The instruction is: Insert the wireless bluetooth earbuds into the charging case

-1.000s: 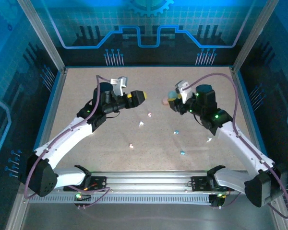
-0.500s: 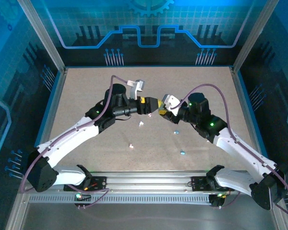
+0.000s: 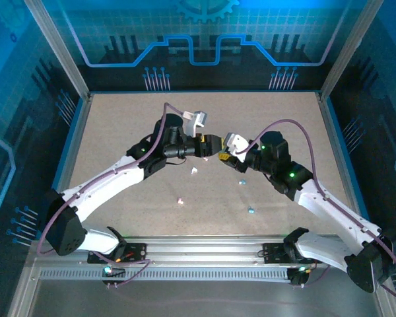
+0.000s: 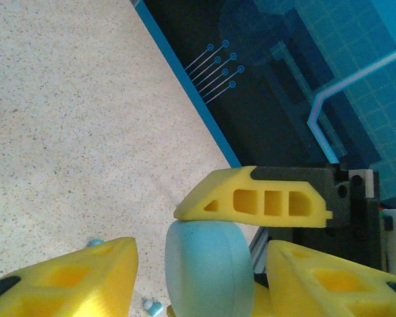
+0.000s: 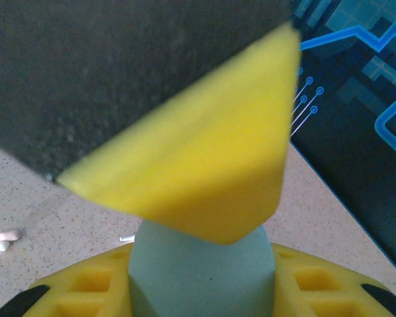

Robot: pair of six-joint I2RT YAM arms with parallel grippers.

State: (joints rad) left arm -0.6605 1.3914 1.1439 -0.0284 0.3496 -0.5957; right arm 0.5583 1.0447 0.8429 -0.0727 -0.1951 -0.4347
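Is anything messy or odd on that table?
Yes. Tiny earbuds lie scattered loose across the table, some white, some pale blue. Also curious: the two arms meet at the centre, the right gripper clamped on a teal case that sits between the left gripper's open fingers.

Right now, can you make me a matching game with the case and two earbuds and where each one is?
Things:
1 teal charging case
2 white earbud
3 pale blue earbud

Places:
A on the table, nearer the right arm
B in the right gripper
C on the table, nearer the left arm

Pairs: 1-B, 2-C, 3-A
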